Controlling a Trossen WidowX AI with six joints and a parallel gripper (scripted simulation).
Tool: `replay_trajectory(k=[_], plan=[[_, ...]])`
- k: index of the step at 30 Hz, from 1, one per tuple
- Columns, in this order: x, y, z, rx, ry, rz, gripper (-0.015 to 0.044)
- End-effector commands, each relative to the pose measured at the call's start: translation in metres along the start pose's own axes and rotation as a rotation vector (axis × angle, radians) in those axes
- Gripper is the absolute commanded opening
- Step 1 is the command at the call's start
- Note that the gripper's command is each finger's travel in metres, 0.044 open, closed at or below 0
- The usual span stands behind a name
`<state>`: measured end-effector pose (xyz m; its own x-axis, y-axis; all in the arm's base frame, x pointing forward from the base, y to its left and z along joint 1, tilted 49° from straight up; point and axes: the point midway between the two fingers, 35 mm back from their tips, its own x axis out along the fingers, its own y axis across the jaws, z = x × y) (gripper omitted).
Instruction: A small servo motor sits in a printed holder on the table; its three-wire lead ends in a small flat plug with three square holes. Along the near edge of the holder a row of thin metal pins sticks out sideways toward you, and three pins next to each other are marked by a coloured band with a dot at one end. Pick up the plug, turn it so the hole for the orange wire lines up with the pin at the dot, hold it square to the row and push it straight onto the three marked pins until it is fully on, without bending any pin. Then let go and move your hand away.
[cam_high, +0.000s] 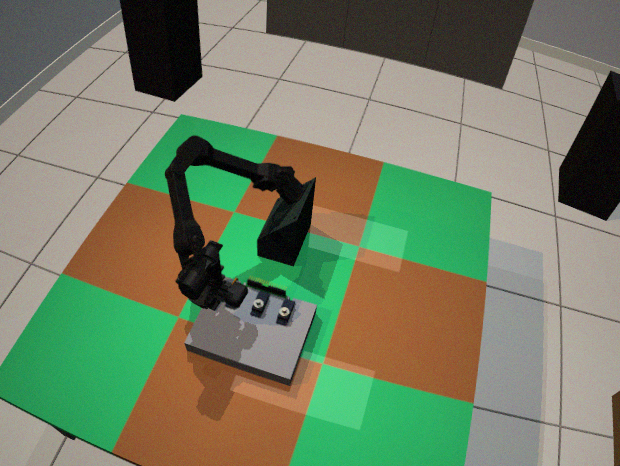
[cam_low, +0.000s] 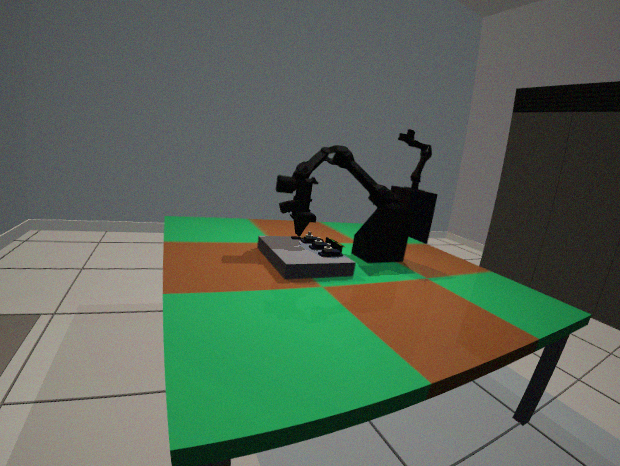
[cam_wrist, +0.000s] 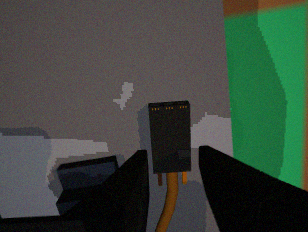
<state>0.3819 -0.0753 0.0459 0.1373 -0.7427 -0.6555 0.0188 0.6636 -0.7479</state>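
The dark flat plug (cam_wrist: 170, 135) lies on the grey block (cam_high: 273, 353) (cam_low: 320, 271) (cam_wrist: 100, 50), its end with three small gold marks pointing up in the wrist view. Its lead (cam_wrist: 171, 197) leaves the lower end, with a brown wire at left and an orange one at right. My gripper (cam_wrist: 173, 157) (cam_low: 299, 235) points down and is open. Its fingertips stand on either side of the plug's rear half, with gaps on both sides. The pin row (cam_high: 266, 287) is at the block's far edge in the top view. The coloured band cannot be made out.
Two servos (cam_high: 259, 303) (cam_high: 284, 311) with white horns stand beside the gripper in the top view. A dark blue servo body (cam_wrist: 90, 172) is close to the left finger in the wrist view. The arm's dark base (cam_high: 285, 230) (cam_low: 380, 238) stands behind the block.
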Motion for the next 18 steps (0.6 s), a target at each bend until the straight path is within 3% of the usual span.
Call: replay_trajectory(k=[1, 5, 8, 18], plan=[[0.008, 0.0002, -0.0026, -0.007, 0.007, -0.004, 0.0115], [0.0117, 0.0001, -0.0027, -0.007, 0.007, -0.004, 0.0115], [0.0117, 0.0001, -0.0027, -0.007, 0.007, -0.004, 0.0036], [0.0019, 0.0007, -0.0019, -0.007, 0.007, -0.003, 0.0]])
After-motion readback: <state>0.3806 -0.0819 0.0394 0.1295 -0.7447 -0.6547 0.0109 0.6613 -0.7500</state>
